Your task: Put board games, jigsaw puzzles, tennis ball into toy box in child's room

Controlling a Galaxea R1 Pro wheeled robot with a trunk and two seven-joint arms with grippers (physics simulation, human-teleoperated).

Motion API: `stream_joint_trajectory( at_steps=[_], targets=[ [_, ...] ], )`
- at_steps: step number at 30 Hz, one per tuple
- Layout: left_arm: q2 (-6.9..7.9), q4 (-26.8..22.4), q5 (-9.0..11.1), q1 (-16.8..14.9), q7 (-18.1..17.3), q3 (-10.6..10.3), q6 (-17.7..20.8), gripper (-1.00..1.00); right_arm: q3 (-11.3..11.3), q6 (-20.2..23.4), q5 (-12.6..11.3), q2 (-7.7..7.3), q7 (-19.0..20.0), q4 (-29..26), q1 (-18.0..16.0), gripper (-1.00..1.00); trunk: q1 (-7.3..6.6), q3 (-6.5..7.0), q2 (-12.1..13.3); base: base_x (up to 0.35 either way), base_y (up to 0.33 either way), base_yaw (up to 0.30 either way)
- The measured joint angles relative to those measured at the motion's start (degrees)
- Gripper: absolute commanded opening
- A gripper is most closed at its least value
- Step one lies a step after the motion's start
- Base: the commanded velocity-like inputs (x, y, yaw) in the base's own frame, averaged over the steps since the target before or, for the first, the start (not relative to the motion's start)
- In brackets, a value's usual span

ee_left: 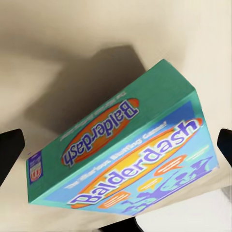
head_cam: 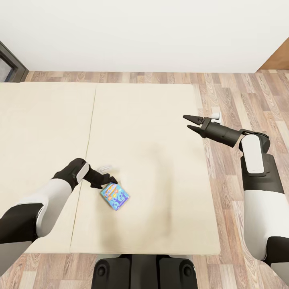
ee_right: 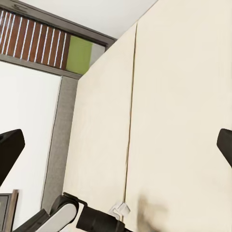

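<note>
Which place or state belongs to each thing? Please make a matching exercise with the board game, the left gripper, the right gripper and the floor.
Things:
1. Balderdash board game
2. left gripper
3. right gripper
4. floor

Places or states:
A. open, in the air near the bed's edge, holding nothing
B. wooden planks around the bed
C. lying on the cream bed, tilted, teal and blue box
D. open, right at the box, one finger at each side of it in the left wrist view

Pairs: 1-C, 2-D, 3-A, 4-B
</note>
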Motion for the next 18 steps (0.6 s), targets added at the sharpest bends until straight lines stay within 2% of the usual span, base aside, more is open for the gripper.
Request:
stream_joint_trajectory(
  at_steps=[8, 18],
  targets=[
    [0.03, 0.01, -0.01, 0.57, -2.22, -0.02, 0.18, 1.0, 0.04, 0.0, 0.0, 0.02, 0.0, 0.0, 0.0, 1.0, 0.0, 0.0, 0.0, 0.0, 0.0, 0.0],
    [-0.63, 0.01, -0.04, 1.63, -2.86, -0.23, 0.21, 1.0, 0.03, 0.0, -0.01, -0.04, 0.0, 0.0, 0.0, 1.0, 0.0, 0.0, 0.0, 0.0, 0.0, 0.0]
  ],
)
